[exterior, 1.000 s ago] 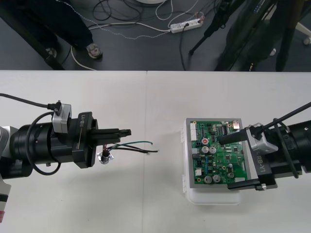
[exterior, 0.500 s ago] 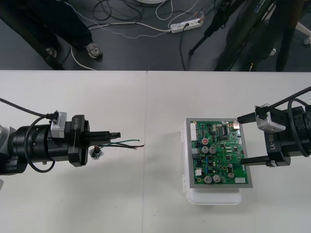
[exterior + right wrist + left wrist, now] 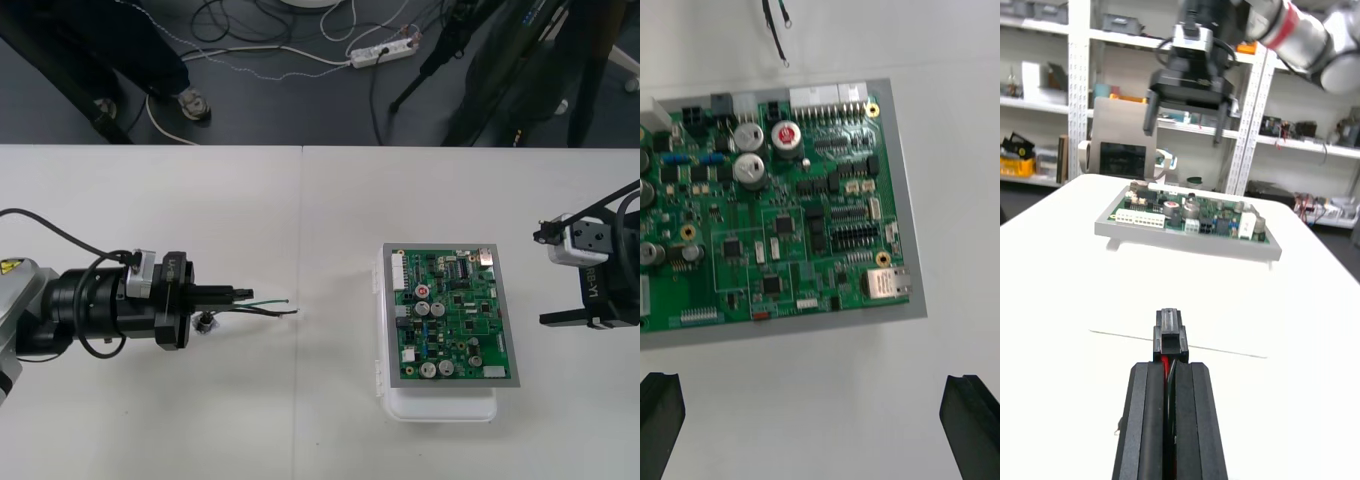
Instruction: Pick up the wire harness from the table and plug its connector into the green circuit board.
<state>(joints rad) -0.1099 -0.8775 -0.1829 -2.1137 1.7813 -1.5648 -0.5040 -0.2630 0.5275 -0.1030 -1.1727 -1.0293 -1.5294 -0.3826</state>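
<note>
The left gripper [image 3: 243,293] is clenched on the harness [image 3: 268,305] at the table's [image 3: 300,400] left half, well apart from the board [image 3: 450,315]. The plug [image 3: 1170,335] pokes from its fingertips, loose wires trail ahead, and the socket [image 3: 207,322] sits just below. The harness looks light and limp, only the plug stiff, so the plug is the sound hold. Bare table lies between. Capacitors [image 3: 425,307] crowd the board's connectors, and the right gripper [image 3: 548,277], fingers spread, moves beside the board's right edge.
</note>
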